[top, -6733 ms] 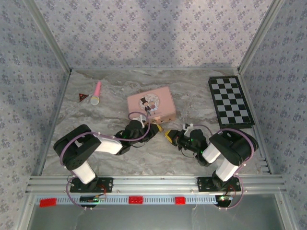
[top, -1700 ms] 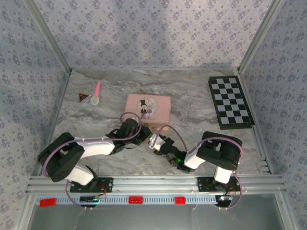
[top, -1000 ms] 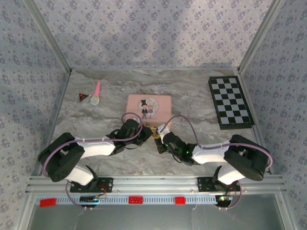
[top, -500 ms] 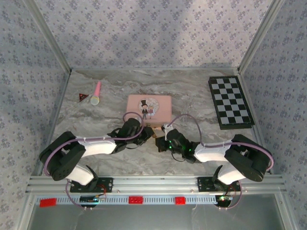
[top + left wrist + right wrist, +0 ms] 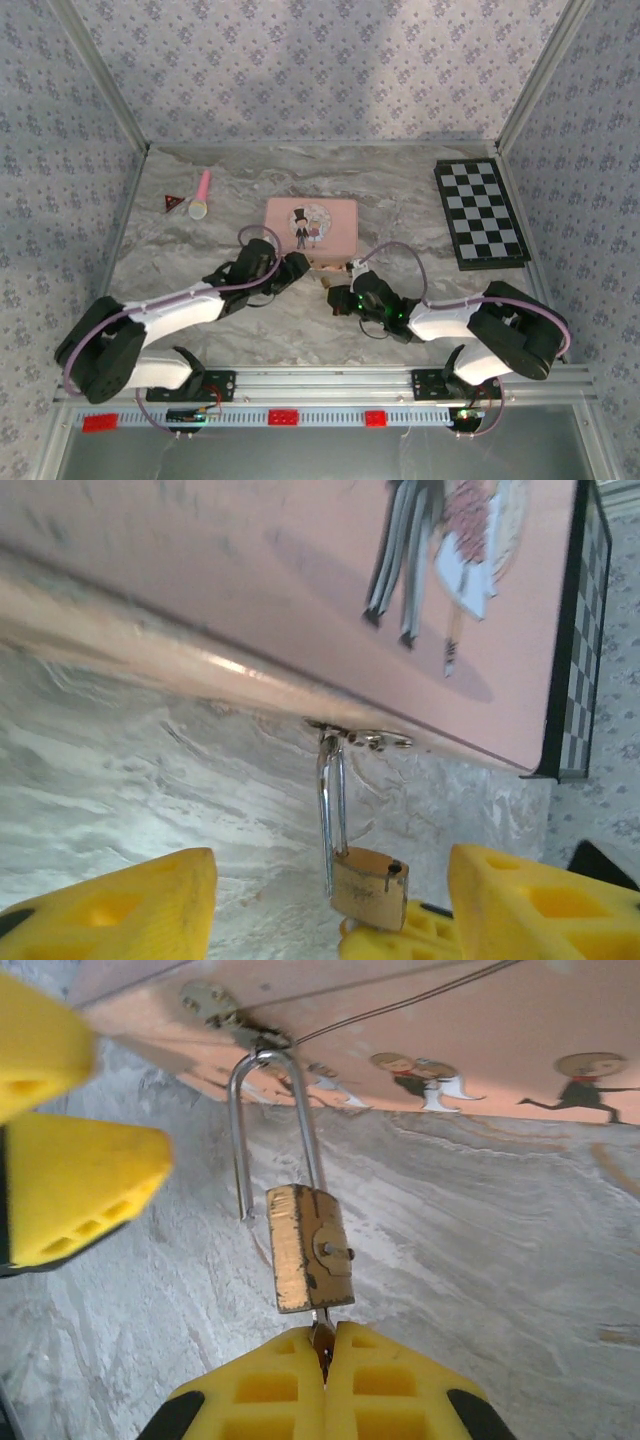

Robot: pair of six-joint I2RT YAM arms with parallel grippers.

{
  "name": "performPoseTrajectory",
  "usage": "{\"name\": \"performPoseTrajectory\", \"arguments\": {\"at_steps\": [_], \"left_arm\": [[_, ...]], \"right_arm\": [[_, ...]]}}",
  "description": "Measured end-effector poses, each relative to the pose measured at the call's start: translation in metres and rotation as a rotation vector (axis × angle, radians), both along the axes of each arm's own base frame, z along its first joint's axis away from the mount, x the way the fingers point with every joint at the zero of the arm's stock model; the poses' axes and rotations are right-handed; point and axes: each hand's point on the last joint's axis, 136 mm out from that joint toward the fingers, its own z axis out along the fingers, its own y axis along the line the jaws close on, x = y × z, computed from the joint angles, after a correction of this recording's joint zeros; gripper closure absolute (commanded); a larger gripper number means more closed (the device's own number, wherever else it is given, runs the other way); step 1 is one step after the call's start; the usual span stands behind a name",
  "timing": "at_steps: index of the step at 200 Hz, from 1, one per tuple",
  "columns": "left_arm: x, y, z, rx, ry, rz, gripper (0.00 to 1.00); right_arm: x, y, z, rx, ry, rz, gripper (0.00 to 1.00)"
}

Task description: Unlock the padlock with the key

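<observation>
One leg of the thin silvery shackle [image 5: 270,1070] ends in the air beside the brass body rather than inside it, so the padlock [image 5: 308,1248] looks already sprung, though I judge that from the right wrist view alone. The shackle's bend is hooked through the small hasp [image 5: 240,1025] on the near edge of the pink tin [image 5: 310,225], which is why the lock hangs off the tin's front instead of lying loose on the marbled table [image 5: 200,250].

The key [image 5: 322,1338] stands in the bottom of the body. The yellow pads [image 5: 270,1380] of the right gripper [image 5: 345,296] are pressed together on it, with only a sliver of metal showing above them. That pinch lines the arm up with the keyway, probably so a twist of the wrist turns the key.

From the other side, the left gripper [image 5: 292,268] faces the tin with its fingers [image 5: 120,910] spread wide. The padlock sits between them, touching neither, so nothing is grasped there. The gripper has just let go and is drawing back to the left, away from the lock. With the jaws apart, the lock is borne only by the hasp and the key.

What remains, in my estimate, is to slip the shackle free of the hasp.
</observation>
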Motion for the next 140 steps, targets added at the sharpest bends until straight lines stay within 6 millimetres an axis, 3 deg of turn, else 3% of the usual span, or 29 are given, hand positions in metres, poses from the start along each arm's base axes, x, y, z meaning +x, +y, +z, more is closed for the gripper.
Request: {"name": "performPoseTrajectory", "arguments": {"at_steps": [18, 35, 54, 72, 105, 140], "left_arm": [[0.006, 0.016, 0.02, 0.003, -0.081, 0.015, 0.26], [0.013, 0.042, 0.035, -0.001, -0.165, 0.06, 0.22], [0.015, 0.074, 0.037, 0.025, -0.215, 0.116, 0.19], [0.014, 0.091, 0.04, 0.054, -0.254, 0.133, 0.18], [0.012, 0.096, 0.044, 0.093, -0.306, 0.102, 0.17], [0.013, 0.091, 0.02, 0.153, -0.251, 0.04, 0.17]], "right_arm": [[0.002, -0.004, 0.0, 0.046, 0.021, -0.033, 1.0], [0.002, -0.005, -0.002, 0.083, 0.045, -0.061, 1.0], [0.004, -0.006, -0.007, 0.112, 0.071, -0.09, 1.0], [0.015, -0.019, -0.012, 0.137, 0.093, -0.136, 1.0], [0.044, -0.058, -0.017, 0.133, 0.102, -0.264, 1.0], [0.048, -0.067, -0.01, 0.102, 0.085, -0.278, 1.0]]}}
